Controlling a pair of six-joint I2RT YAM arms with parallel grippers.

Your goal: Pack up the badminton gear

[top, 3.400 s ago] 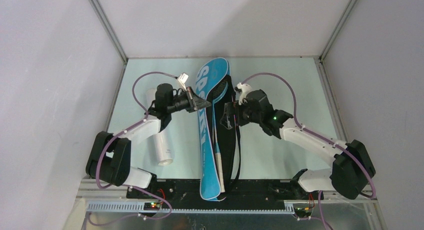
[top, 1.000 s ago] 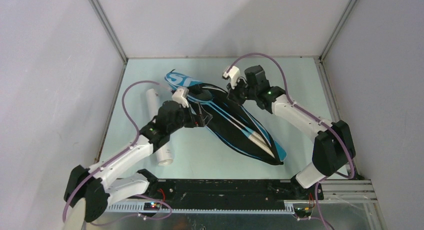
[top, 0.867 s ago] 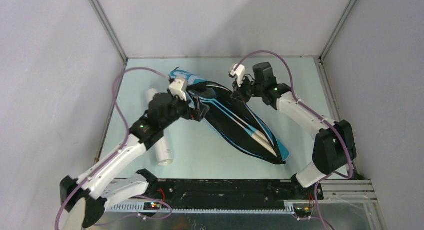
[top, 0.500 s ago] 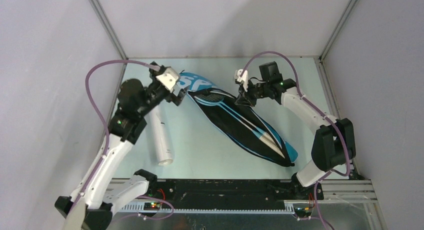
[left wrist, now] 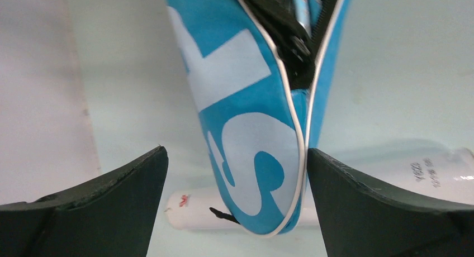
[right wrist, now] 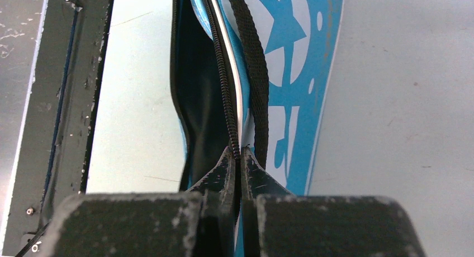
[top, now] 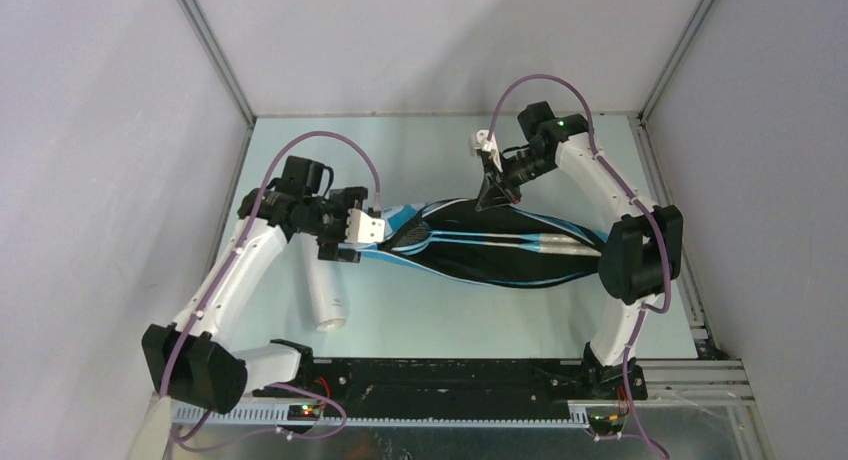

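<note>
**While the Bag Lay Crosswise, One Gripper Pinched Its Zip Edge**

As seen from above, the blue racket bag (top: pixel 480 255) lay crosswise on the table (top: pixel 420 150), its black inside showing and pale racket handles (top: pixel 565 245) visible within, toward the right end. The right gripper (top: pixel 492 195) closed on the bag's far edge. The left gripper (top: pixel 365 228) stood at the bag's left end. The white tube (top: pixel 322 295) lay on the table under the left arm, beside that end.

In the left wrist view, the fingers (left wrist: pixel 112 195) were spread wide, with the bag's lettered end between them. A gap showed beside one finger; contact with the other could not be determined. The tube lay across behind the bag's tip.

In the right wrist view, the jaws were pressed together on the bag's zip edge, with the black strap (right wrist: pixel 251 56) running just beside it. A dark rail (right wrist: pixel 61 100) bordered the table at the left of that view.
</note>
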